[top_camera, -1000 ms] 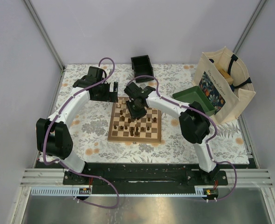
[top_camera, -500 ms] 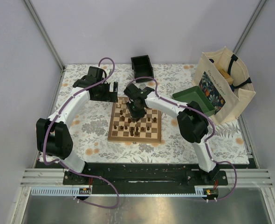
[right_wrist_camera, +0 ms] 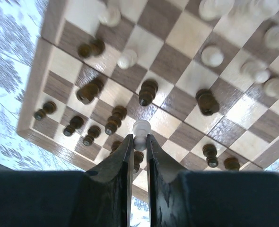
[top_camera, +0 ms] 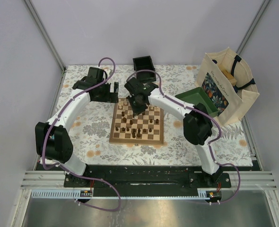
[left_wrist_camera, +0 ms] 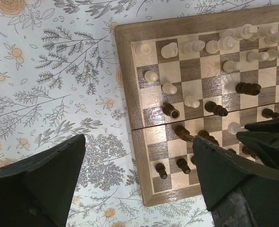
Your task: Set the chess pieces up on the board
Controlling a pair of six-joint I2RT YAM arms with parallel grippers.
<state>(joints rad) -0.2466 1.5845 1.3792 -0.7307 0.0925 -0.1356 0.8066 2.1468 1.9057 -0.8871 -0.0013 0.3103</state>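
The board (top_camera: 113,137) lies mid-table with pale and dark chess pieces (top_camera: 137,126) scattered over its squares. Above the board's far half my right gripper (top_camera: 138,107) is shut on a pale pawn (right_wrist_camera: 141,128); its fingers (right_wrist_camera: 123,156) pinch the pawn's stem and hold it off the squares. In the right wrist view dark pieces (right_wrist_camera: 114,119) stand below the right gripper (right_wrist_camera: 139,140), and pale ones (right_wrist_camera: 210,55) stand farther off. My left gripper (left_wrist_camera: 139,177) hangs wide open over the board's corner (left_wrist_camera: 130,99), holding nothing. Near that corner stand dark pawns (left_wrist_camera: 161,170) and pale pieces (left_wrist_camera: 169,49).
A small black box (top_camera: 144,66) stands at the far edge behind the board. A green tray (top_camera: 196,98) lies beside a tote bag (top_camera: 227,86) at the right. Flowered cloth (top_camera: 87,127) covers the table to the board's left.
My right gripper has shut on the pale pawn and carried it toward the board's far side. The left arm has barely moved.
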